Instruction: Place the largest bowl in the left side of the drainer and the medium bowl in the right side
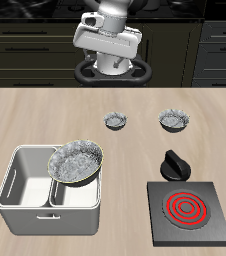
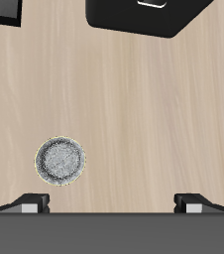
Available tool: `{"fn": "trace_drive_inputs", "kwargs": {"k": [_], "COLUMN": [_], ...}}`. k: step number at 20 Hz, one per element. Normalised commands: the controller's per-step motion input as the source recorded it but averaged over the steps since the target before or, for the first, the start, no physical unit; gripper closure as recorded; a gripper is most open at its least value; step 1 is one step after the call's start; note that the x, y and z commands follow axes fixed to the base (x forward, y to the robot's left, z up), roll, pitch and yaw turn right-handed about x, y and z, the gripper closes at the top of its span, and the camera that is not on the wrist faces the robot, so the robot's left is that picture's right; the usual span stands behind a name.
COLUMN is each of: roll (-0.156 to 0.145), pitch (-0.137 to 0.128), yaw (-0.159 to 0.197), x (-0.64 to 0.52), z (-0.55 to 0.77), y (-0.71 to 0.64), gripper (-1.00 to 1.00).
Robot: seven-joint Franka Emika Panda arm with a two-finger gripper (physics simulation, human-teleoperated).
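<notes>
The largest bowl (image 1: 76, 162) sits tilted in the drainer (image 1: 25, 190), leaning across the centre wall and the compartment nearer the stove plate (image 1: 190, 211), its mottled inside facing up. The drainer's other compartment shows only its pale floor. Farther back on the wooden worktop (image 1: 45, 115), the tiny bowl (image 1: 116, 121) and the medium bowl (image 1: 174, 120) stand upright, apart from each other. A black knob (image 1: 175, 165) lies just behind the stove plate, whose red coil rings show. The end effector (image 1: 113, 62) hangs above the worktop's back edge, fingers spread open.
</notes>
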Motion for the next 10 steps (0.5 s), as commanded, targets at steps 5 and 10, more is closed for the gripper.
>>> {"fn": "trace_drive_inputs", "kwargs": {"k": [5, 10], "roll": [-0.007, 0.025], "pitch": [0.021, 0.007], "yaw": [-0.003, -0.013], "x": [0.03, 0.04], "z": [-0.05, -0.02], "y": [0.33, 0.52], "gripper": [-1.0, -1.0]}}
